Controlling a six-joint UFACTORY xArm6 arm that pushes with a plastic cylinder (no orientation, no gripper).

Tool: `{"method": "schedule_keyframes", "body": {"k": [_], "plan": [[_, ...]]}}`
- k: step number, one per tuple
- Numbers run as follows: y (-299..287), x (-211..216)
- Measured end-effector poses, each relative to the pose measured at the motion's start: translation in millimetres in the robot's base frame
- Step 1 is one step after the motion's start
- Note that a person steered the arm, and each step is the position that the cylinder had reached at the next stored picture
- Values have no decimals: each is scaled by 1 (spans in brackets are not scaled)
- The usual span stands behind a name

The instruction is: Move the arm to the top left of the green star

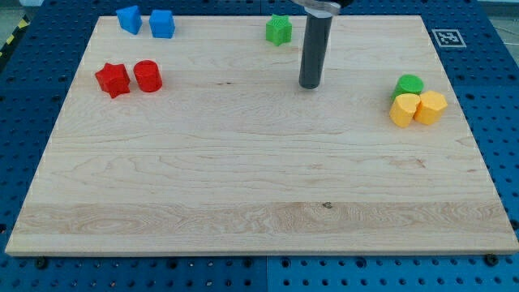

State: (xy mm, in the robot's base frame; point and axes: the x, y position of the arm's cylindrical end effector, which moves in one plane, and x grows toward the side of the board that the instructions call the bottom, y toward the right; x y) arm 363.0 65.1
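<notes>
Right now my tip (310, 84) sits lower right of the green star (278, 30), which is near the frame's top edge, center. No jaws on this rig, just a rod. Risk: cutting straight to the star's upper left clips it and shoves it off the board (243, 178); there's prob. little room above it, hard to judge.

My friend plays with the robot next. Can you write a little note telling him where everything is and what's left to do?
My tip rests on the board, below and to the view's right of the green star, not touching it.
Done: nothing to see yet; the tip is on the wrong side of the star.
Left: slide to the star's top left, going round it without bumping it.
</notes>
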Motion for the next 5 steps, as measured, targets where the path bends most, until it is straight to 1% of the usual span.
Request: {"method": "schedule_keyframes", "body": {"k": [1, 3, 5], "plan": [[-27, -1], [-38, -1], [-62, -17]]}}
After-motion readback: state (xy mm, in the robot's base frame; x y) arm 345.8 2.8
